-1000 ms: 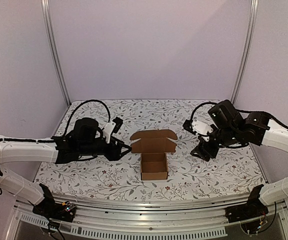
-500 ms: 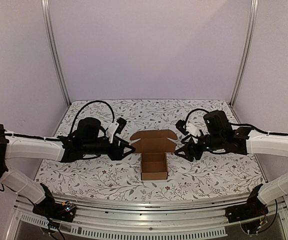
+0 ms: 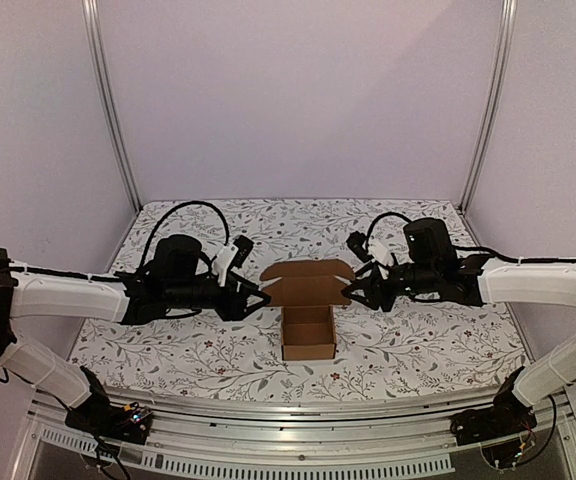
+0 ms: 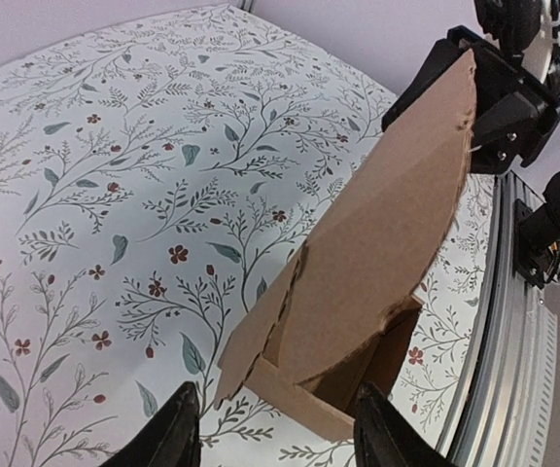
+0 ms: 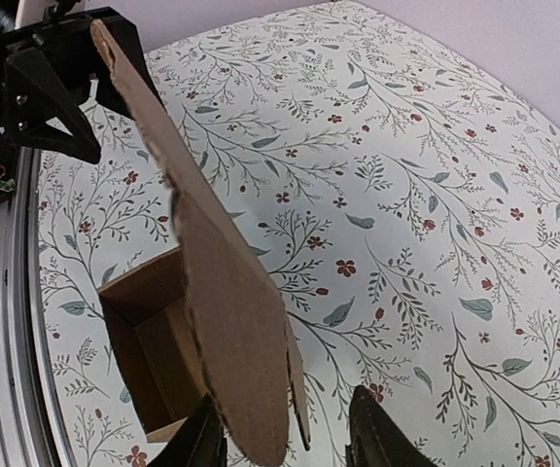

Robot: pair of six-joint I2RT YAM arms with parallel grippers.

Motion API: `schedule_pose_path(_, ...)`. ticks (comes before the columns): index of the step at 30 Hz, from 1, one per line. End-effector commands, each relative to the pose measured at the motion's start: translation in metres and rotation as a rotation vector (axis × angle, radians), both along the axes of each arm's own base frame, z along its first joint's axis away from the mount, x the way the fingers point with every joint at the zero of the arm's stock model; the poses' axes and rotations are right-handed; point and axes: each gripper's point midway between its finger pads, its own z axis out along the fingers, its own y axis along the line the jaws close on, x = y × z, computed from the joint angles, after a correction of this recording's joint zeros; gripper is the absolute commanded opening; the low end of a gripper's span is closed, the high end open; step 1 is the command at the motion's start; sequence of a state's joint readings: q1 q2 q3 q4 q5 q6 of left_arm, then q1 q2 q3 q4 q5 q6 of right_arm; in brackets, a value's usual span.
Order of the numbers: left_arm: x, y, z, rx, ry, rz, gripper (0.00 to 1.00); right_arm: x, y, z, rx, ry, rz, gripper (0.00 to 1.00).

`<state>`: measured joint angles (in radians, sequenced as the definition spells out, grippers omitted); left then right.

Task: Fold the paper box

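The paper box (image 3: 308,335) stands in the middle of the floral table, its tray open upward and its lid (image 3: 306,284) raised at the back. My left gripper (image 3: 256,297) is at the lid's left end, open; in the left wrist view the box (image 4: 358,253) sits just ahead of that gripper (image 4: 278,433). At the lid's right end is my right gripper (image 3: 353,292). In the right wrist view the lid's side ear (image 5: 295,389) hangs between the open fingers of the right gripper (image 5: 285,438), and I cannot tell whether a finger touches it.
The floral table cloth (image 3: 418,340) spreads around the box. An aluminium rail (image 3: 288,415) runs along the near edge. Metal frame posts (image 3: 108,100) and pale walls enclose the back and sides. Both arms lie low across the table, pointing inward.
My right gripper has swung left and down to the lid's right end, and its jaws have narrowed. My left gripper moved a little toward the lid's left end, then stayed still.
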<state>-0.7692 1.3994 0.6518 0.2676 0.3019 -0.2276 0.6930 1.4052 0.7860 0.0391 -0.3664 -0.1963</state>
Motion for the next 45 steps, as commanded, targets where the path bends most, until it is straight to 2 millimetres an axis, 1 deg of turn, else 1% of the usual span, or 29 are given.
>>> schedule_pose_path(1,0.007,0.003,0.0,0.01,-0.011,0.009,0.51,-0.005,0.001,-0.013,0.007,0.032,0.032,0.34)
schedule_pose_path(6,0.008,0.001,0.001,0.008,-0.011,0.003,0.5,-0.008,0.002,-0.018,0.01,0.046,0.042,0.26)
schedule_pose_path(11,0.009,-0.001,0.001,0.007,-0.008,-0.001,0.48,-0.009,0.002,-0.017,0.017,0.047,0.05,0.08)
schedule_pose_path(14,0.009,-0.002,0.001,0.006,-0.006,-0.005,0.47,-0.011,0.003,-0.016,0.02,0.044,0.06,0.0)
schedule_pose_path(19,0.01,-0.002,-0.001,0.014,-0.012,-0.006,0.46,-0.014,0.004,-0.017,0.022,0.045,0.082,0.0)
schedule_pose_path(24,0.016,-0.003,-0.003,0.02,-0.022,0.002,0.44,-0.019,0.006,-0.017,0.031,0.052,0.111,0.0)
schedule_pose_path(26,0.017,-0.004,-0.005,0.02,-0.021,0.0,0.4,-0.02,0.005,-0.018,0.031,0.053,0.112,0.0)
schedule_pose_path(31,0.018,-0.008,-0.009,0.022,-0.006,-0.011,0.25,-0.021,0.004,-0.017,0.03,0.05,0.109,0.0)
schedule_pose_path(36,0.018,-0.01,-0.007,0.009,0.005,-0.017,0.15,-0.02,0.003,-0.021,0.025,0.061,0.1,0.0)
schedule_pose_path(40,0.018,-0.009,-0.005,0.014,0.009,-0.012,0.12,-0.019,0.001,-0.023,0.017,0.061,0.088,0.0)
schedule_pose_path(45,0.019,-0.006,0.0,0.021,-0.004,0.002,0.14,-0.02,0.001,-0.023,0.016,0.057,0.089,0.0)
